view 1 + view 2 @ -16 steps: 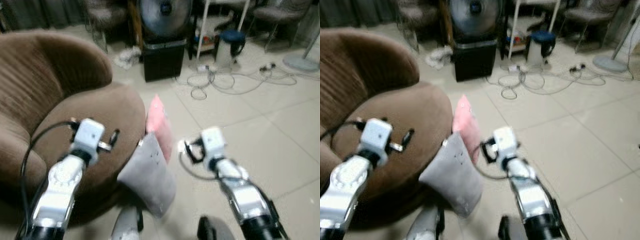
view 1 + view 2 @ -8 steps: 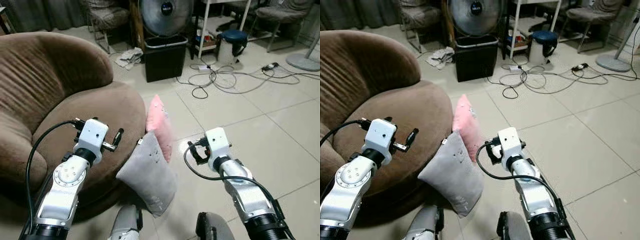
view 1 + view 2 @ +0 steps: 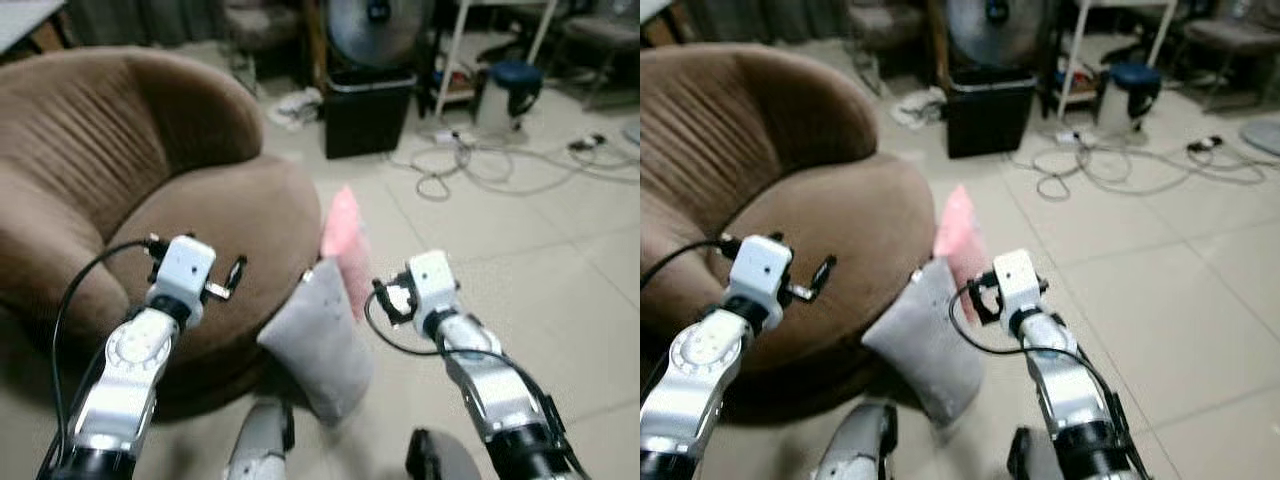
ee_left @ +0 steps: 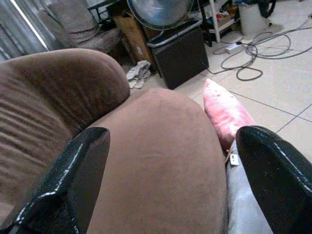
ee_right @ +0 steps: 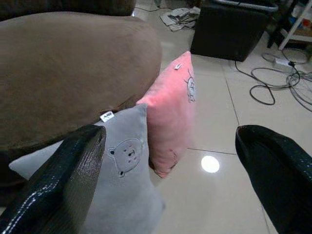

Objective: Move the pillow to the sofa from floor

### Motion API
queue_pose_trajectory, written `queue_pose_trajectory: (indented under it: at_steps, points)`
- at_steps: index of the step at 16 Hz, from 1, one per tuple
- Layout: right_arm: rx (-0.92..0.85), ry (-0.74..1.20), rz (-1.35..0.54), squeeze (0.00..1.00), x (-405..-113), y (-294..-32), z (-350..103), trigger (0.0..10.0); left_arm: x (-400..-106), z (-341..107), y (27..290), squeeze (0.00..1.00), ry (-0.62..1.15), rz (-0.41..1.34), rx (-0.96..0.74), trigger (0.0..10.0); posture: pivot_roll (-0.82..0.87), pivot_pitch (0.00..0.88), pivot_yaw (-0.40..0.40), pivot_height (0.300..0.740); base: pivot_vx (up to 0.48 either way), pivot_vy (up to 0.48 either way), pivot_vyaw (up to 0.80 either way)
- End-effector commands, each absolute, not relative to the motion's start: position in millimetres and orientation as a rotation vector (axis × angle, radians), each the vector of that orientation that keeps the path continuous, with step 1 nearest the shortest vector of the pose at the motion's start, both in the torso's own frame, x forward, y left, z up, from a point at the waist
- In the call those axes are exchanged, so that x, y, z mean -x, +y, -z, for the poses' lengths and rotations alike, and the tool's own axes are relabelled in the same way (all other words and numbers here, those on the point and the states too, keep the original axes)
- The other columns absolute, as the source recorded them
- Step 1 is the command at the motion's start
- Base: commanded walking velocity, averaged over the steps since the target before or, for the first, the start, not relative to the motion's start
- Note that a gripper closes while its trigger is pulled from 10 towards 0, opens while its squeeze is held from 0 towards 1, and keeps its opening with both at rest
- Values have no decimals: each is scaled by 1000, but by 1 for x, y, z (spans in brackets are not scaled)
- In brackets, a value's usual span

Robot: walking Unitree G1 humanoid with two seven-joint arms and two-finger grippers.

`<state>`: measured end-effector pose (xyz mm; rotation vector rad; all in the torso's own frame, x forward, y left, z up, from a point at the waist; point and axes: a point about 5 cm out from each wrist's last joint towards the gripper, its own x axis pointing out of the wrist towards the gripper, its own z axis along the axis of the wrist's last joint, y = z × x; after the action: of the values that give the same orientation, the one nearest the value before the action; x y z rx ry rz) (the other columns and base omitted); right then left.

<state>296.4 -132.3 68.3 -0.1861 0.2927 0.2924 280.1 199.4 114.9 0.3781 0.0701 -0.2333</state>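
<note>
Right wrist view gives the best look: grey pillow (image 5: pixel 122 195) w/ a small bear print stands on edge on the tile floor (image 5: pixel 229 190), leaning against the front of the brown sofa (image 5: pixel 63 63); pink pillow (image 5: pixel 170 112) stands just behind it, touching, also propped on the sofa base. Right gripper (image 5: pixel 170 170) hangs in front of both, fingers (image 5: pixel 63 180) spread wide apart, nothing between them, not touching either cushion. Left gripper (image 4: pixel 170 180) is over the sofa seat, fingers (image 4: pixel 73 180) likewise wide apart & empty. Handling, as a guess: pillows look light, soft, squashy, not fragile; fabric prob. grippy enough, but a pinch will sink in, so a shallow bite may slip off. Best hold is likely the top corner or upper edge of the grey one, nearest the right gripper, biting deep into the stuffing; alt. squeeze it between both arms. Views differ: right wrist shows the bear print & white tag, plus the gap to the floor; left wrist shows mostly seat cushion and backrest, w/ the pink pillow's top and part of the grey one poking past it. Left eye view adds both silver arms, the black box (image 3: pixel 368 112) under a fan, and cables (image 3: pixel 470 165) on the floor beyond.
</note>
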Motion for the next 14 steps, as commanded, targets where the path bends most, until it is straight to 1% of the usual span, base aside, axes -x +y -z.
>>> queue_pose_trajectory:
  at_steps: [1,3,7,14]
  points:
    - [189,302,-277,0,-296,-137,-67,10000,-281,-115,200,0,71,236,-375,10000,122,0,35,616,0,0,0]
    - [190,303,-279,0,-296,-137,-67,10000,-281,-115,200,0,69,241,-374,10000,122,0,35,616,0,0,0]
    - [172,301,-276,0,-295,-136,-66,10000,-281,-115,199,0,66,251,-374,10000,118,0,39,616,295,0,0]
    - [198,298,-287,0,-296,-136,-66,10000,-281,-115,198,0,62,253,-372,10000,118,0,38,616,304,0,0]
